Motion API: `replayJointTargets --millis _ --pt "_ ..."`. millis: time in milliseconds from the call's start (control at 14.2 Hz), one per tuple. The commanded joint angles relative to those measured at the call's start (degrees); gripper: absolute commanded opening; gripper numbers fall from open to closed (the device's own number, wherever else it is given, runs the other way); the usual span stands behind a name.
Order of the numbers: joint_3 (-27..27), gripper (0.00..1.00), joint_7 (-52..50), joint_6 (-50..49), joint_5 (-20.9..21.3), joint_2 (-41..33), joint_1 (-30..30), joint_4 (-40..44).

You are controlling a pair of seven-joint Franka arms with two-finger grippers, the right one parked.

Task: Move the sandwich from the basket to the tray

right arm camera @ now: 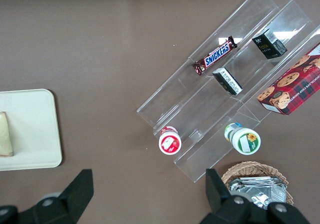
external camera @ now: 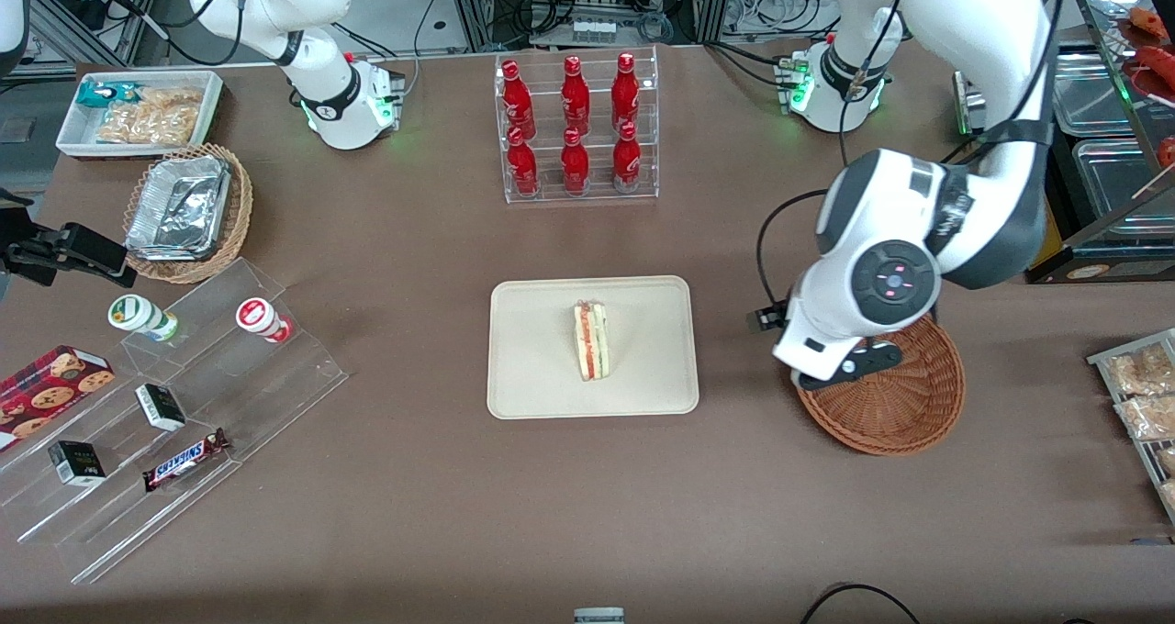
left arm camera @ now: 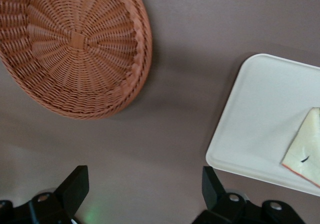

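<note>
The sandwich (external camera: pixel 592 340) lies on the tray (external camera: pixel 532 367), well apart from the gripper (left arm camera: pixel 145 191), which hangs with fingers spread and empty above the bare table (external camera: pixel 413 514), between the tray and the basket (external camera: pixel 904 404).

On the brown table (external camera: pixel 413 514) I see a clear rack of six red bottles (external camera: pixel 576 128) at top centre of the frame. At upper left sit a white snack bin (external camera: pixel 138 112) and a tan basket of foil trays (external camera: pixel 188 211). At lower left, a stepped acrylic stand (external camera: pixel 275 395) carries a Snickers bar (external camera: pixel 186 459) and a cookie box (external camera: pixel 50 390).
</note>
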Motion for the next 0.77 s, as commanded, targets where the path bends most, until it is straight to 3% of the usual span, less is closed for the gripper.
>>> replayJointTargets --millis 0,281,703 --pt "-2.4 1.0 7.6 0.3 -2.0 -7.8 5.7 -8.4" --pt "-9.6 1.0 18.7 -1.0 -1.5 -15.6 17.6 -13.3" --pt "-10.0 1.0 33.6 -1.8 0.7 -25.4 24.3 -17.4"
